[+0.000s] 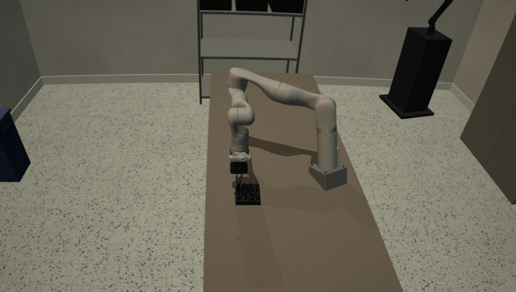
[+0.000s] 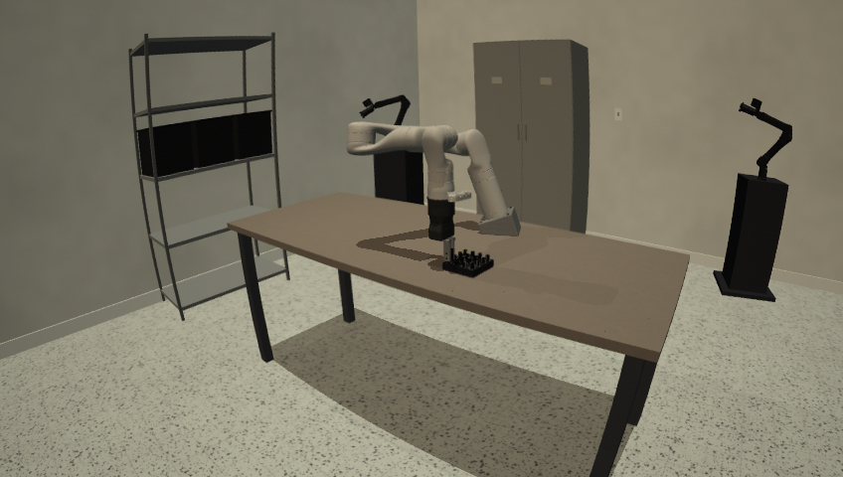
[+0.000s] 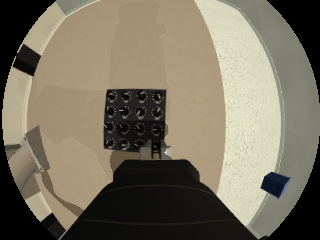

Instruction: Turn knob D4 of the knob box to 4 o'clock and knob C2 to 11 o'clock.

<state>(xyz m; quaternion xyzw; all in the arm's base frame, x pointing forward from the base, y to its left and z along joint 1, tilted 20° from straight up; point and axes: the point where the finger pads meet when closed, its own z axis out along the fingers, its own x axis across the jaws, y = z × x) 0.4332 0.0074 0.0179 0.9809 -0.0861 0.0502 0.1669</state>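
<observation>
The black knob box [image 1: 248,202] [image 2: 459,269] [image 3: 133,120] stands on the table with four rows of four knobs. Its names and socket cannot be made out. My gripper [image 1: 238,183] [image 2: 449,257] [image 3: 156,146] points straight down at one corner, low over the box, with its fingers close together on both sides of the corner knob. That knob [image 3: 156,145], taken as D4, shows dark between the fingers. The gripper looks shut on it, though the contact itself is too small to see. Taken as C2, another knob [image 3: 124,128] stands free of the fingers; its white line is unclear.
The neighbouring knob [image 3: 140,144] in the same row stands close beside one finger. The arm's base [image 1: 327,177] [image 2: 500,224] is bolted to the brown table [image 1: 289,249] [image 2: 568,319]. A shelf rack [image 1: 249,58] [image 2: 207,165] stands on the floor beyond the table.
</observation>
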